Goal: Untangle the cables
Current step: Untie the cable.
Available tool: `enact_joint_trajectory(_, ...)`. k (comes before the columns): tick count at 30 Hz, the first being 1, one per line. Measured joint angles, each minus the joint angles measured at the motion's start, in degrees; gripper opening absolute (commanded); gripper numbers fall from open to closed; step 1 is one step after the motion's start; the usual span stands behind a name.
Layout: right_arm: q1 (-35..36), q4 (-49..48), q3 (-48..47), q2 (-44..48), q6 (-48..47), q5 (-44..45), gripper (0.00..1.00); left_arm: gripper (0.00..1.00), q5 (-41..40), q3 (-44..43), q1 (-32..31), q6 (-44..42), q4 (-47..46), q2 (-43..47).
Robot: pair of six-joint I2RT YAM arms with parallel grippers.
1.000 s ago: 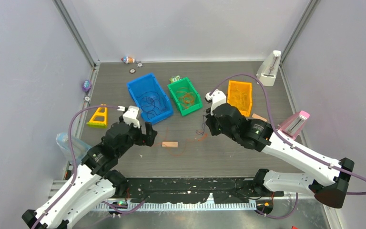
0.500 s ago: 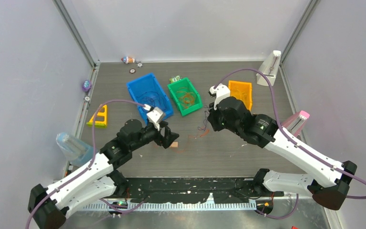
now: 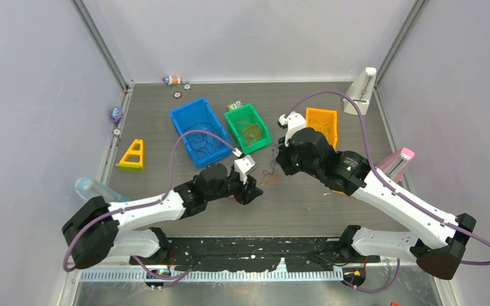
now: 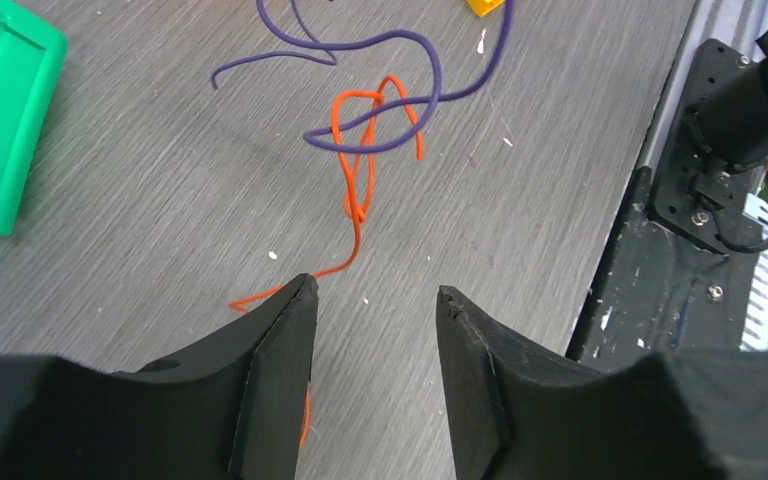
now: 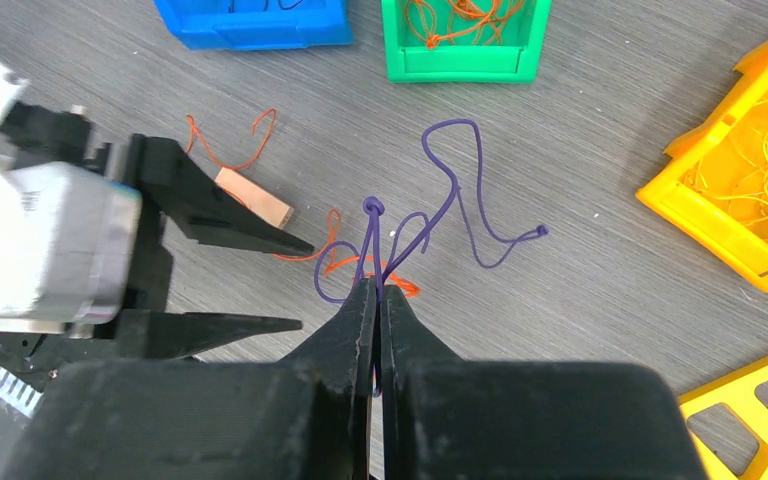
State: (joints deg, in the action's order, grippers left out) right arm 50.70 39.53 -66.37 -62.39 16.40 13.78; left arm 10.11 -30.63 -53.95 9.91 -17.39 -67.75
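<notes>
Two cables lie tangled on the grey table in the middle: a purple cable [image 5: 460,190] and an orange cable [image 4: 358,215], looped through each other. My right gripper [image 5: 377,285] is shut on the purple cable and holds one end of it well above the table [image 3: 274,167]. From the left, my left gripper [image 4: 375,288] reaches in, low over the table [image 3: 252,191], with its jaws apart and nothing between them. The orange cable's tail runs under its left finger [image 4: 280,340]. The knot [image 4: 370,110] lies just beyond the fingertips.
A blue bin [image 3: 182,137], a green bin [image 3: 235,134] and a yellow bin [image 3: 322,110] with sorted cables stand behind the tangle. A small wooden block [image 5: 253,197] lies by the left gripper. A yellow triangular frame [image 3: 131,155] is at the left.
My left arm has swung right across the table, past the wooden block, up to the tangle, and its jaws have narrowed. The right gripper has stayed shut on the purple cable, barely moving.
</notes>
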Motion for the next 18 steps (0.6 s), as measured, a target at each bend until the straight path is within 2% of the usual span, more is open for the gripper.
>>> enact_joint_trajectory(4,-0.2,0.0,-0.2,0.0,0.0,-0.3,0.05,0.37,0.0,-1.5,-0.2,0.2,-3.6,-5.2)
enact_joint_trajectory(5,-0.2,0.0,-0.2,0.0,0.0,-0.4,0.05,0.31,0.0,-1.9,-0.2,0.2,-4.6,-6.2)
enact_joint_trajectory(7,-0.4,0.0,-0.3,0.0,0.0,-0.4,0.05,0.07,0.0,-2.6,-0.2,0.4,-6.2,-7.9)
enact_joint_trajectory(8,-0.5,0.0,-0.3,0.0,0.0,-0.5,0.05,0.0,0.0,-3.1,-0.2,0.6,-6.7,-8.8)
enact_joint_trajectory(14,-1.2,0.0,-0.3,0.0,0.3,-0.3,0.05,0.0,-0.7,-4.1,-0.3,0.5,-7.7,-10.3)
enact_joint_trajectory(18,-3.8,0.1,1.1,1.1,1.2,1.4,0.05,0.0,-5.2,-4.0,0.1,0.8,-4.0,-7.2)
